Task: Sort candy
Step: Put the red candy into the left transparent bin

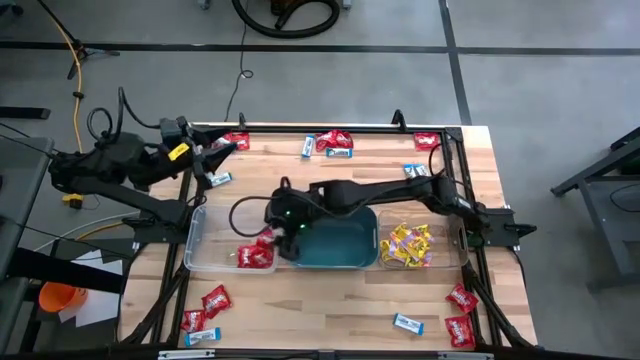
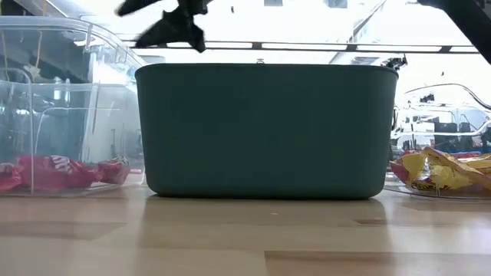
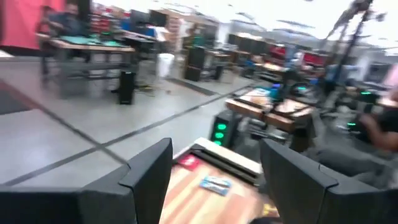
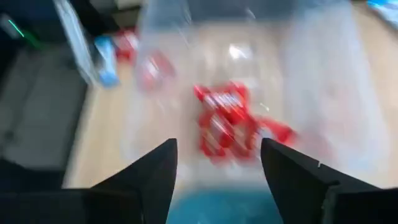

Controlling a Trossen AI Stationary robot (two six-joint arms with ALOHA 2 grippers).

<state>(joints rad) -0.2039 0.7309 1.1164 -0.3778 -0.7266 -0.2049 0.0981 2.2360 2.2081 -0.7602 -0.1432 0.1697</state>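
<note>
Three containers stand in a row mid-table: a clear bin [image 1: 205,245] holding red candy [image 1: 255,255], a teal tub [image 1: 340,245], and a clear bin [image 1: 450,250] holding yellow candy [image 1: 405,245]. My right gripper [image 1: 278,235] hangs open above the left bin, slanting down. Its wrist view shows nothing between the fingers and the red candy [image 4: 227,121] below them. My left gripper [image 1: 215,155] is moving, open and level at the table's far left corner, above loose packets: a blue-and-white candy [image 3: 216,184] and a red one [image 3: 188,162].
Loose candy lies along the far edge: red [image 1: 335,139], red [image 1: 428,141], blue-and-white [image 1: 415,171]. More lies near the front: red [image 1: 215,298], blue-and-white [image 1: 408,323], red [image 1: 460,330]. A raised black frame [image 1: 330,128] borders the table. The low view shows the tub [image 2: 261,130] between both bins.
</note>
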